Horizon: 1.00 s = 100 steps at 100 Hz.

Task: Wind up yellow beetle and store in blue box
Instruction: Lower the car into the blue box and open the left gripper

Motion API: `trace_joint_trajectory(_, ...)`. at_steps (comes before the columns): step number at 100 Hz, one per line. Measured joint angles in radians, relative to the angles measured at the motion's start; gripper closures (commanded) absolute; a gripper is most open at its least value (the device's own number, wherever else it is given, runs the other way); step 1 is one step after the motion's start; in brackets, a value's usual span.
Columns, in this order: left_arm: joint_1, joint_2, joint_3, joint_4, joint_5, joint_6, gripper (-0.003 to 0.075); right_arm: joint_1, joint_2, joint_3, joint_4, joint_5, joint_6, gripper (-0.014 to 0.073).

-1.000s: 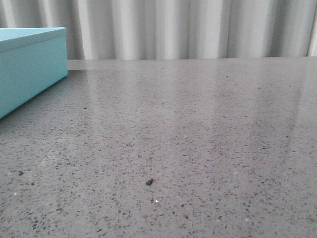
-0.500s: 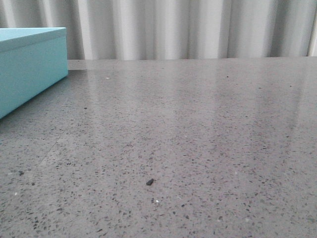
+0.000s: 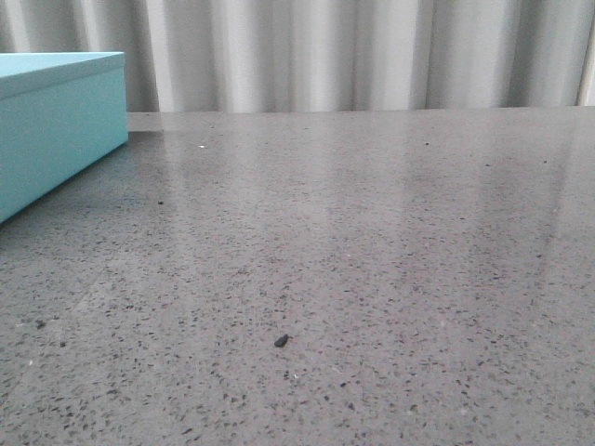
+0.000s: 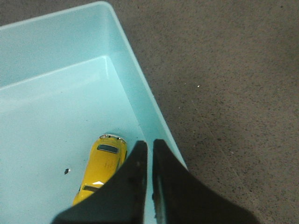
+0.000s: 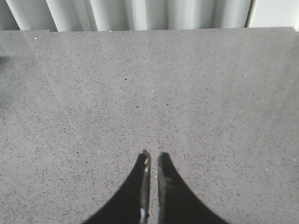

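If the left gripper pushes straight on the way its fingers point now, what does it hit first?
Most likely the blue box: the left gripper, fingers nearly together, hangs over the box's side wall, with the yellow beetle just beside on the floor inside. Depth is unclear.

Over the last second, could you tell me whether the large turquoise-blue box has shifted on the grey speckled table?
No. The blue box keeps its corner against the same spot of the table's far edge.

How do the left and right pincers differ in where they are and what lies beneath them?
The left pincer hangs over the blue box, beside the yellow beetle lying inside it; the right pincer hangs over bare grey table. Both are shut and empty.
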Motion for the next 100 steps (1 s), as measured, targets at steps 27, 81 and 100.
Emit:
trace_joint_trajectory(27, 0.0, -0.237, 0.145, -0.002, -0.001, 0.018, 0.0741, 0.0, -0.199, 0.184, -0.011, -0.045, 0.0, 0.0635)
trace_joint_trajectory(81, -0.045, -0.677, 0.657, -0.066, -0.318, 0.053, 0.0741, 0.0, -0.428, 0.369, -0.063, -0.132, 0.0, 0.0635)
trace_joint_trajectory(100, -0.137, -0.815, 0.816, -0.071, -0.39, 0.061, 0.0741, 0.0, -0.445, 0.39, -0.116, -0.155, 0.0, 0.0635)
